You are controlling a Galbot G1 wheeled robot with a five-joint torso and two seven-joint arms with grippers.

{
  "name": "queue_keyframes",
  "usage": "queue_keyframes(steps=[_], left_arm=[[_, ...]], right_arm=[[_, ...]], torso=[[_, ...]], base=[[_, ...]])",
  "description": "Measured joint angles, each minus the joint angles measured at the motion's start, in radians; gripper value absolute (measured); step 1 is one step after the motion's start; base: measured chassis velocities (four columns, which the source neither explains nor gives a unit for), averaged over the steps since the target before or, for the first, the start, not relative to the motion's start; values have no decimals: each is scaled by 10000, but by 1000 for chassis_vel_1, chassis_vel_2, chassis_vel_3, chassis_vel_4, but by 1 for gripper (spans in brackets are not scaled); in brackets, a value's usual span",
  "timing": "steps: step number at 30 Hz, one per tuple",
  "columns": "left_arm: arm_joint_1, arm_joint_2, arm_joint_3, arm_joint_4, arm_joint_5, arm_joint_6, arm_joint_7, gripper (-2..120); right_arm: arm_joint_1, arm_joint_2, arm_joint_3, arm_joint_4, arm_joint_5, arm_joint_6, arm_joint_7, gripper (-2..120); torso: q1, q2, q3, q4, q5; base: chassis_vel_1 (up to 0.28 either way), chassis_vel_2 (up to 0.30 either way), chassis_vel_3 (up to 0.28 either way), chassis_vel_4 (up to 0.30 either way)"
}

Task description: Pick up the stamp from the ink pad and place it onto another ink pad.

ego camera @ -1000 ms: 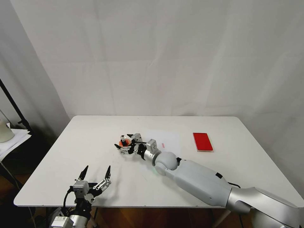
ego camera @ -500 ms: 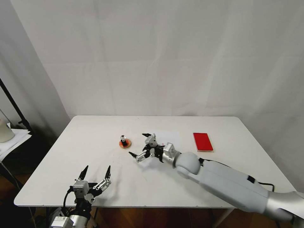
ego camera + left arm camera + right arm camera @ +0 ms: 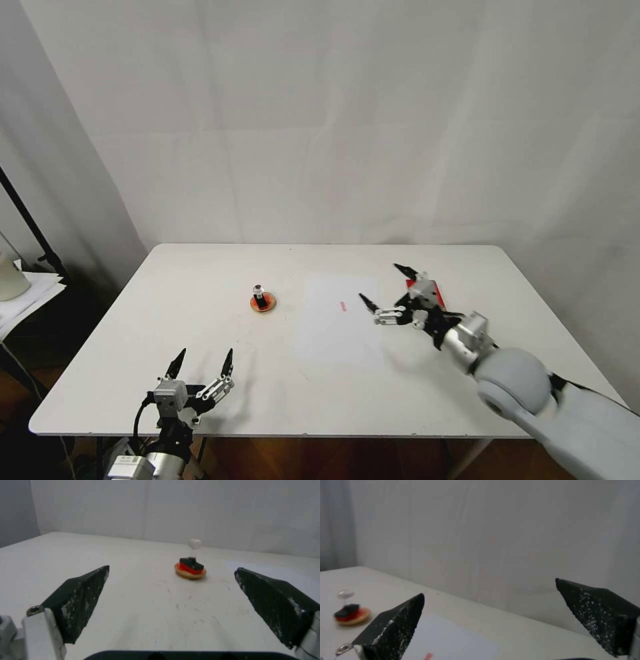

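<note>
The stamp [image 3: 258, 293], black with a silvery knob, stands upright on the small round orange-red ink pad [image 3: 263, 305] left of the table's middle. My right gripper [image 3: 380, 282] hangs open and empty well to the right of it, above the paper's right edge. It covers most of the red rectangular ink pad [image 3: 435, 291]. The right wrist view has the stamp [image 3: 346, 602] on the round pad [image 3: 354, 617] far off, beyond the open right gripper [image 3: 489, 587]. Near the front edge my left gripper [image 3: 205, 353] rests open and empty. Its wrist view faces the stamp [image 3: 192, 555] on the round pad [image 3: 190, 573].
A white sheet of paper [image 3: 340, 321] with a small red mark lies flat at the table's middle. Beyond the white table [image 3: 167, 280], on the left, stand a black stand pole [image 3: 30, 227] and a side surface with papers [image 3: 27, 290]. A white curtain hangs behind.
My right gripper has let go of the stamp on the round pad and drawn back to the right across the paper, to the red pad. The left arm has stayed still.
</note>
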Motion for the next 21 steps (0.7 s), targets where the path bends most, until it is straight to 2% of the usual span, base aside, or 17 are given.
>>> queue_keyframes(steps=[3, 4, 7, 8, 10, 13, 14, 18, 21], left_arm=[[1, 0, 0, 0, 0, 0, -2, 100], [1, 0, 0, 0, 0, 0, -2, 100], [1, 0, 0, 0, 0, 0, 0, 100], [1, 0, 0, 0, 0, 0, 0, 100], [1, 0, 0, 0, 0, 0, -1, 100], [1, 0, 0, 0, 0, 0, -1, 100], [1, 0, 0, 0, 0, 0, -1, 100], [0, 0, 0, 0, 0, 0, -1, 100], [1, 0, 0, 0, 0, 0, -1, 100]], right_arm=[[-2207, 756, 1940, 98, -784, 378, 345, 100], [-2207, 756, 1940, 98, -784, 378, 345, 100], [-4321, 1962, 3604, 639, -1824, 661, 370, 100], [-4321, 1962, 3604, 639, -1824, 661, 370, 100], [-5543, 2847, 4153, 1017, -2586, 806, 366, 100], [-6748, 3884, 4406, 1530, -3273, 948, 337, 100], [-6748, 3884, 4406, 1530, -3273, 948, 337, 100], [-7455, 4807, 4188, 1685, -3927, 1149, 87, 100], [-7517, 5106, 4151, 1611, -4104, 1281, -251, 100]], torso=[[2, -1, 1, 0, 4], [2, -1, 1, 0, 4], [1, 0, 0, -2, -2], [1, 0, 0, -2, -2], [0, 0, 0, -3, -2], [-1, 0, 0, -2, -7], [-1, 0, 0, -2, -7], [0, 0, 1, -2, -3], [1, 0, 2, -1, -4]], base=[[0, 0, 0, 0], [0, 0, 0, 0], [0, 0, 0, 0], [0, 0, 0, 0], [0, 0, 0, 0], [0, 0, 0, 0], [0, 0, 0, 0], [0, 0, 0, 0], [0, 0, 0, 0]])
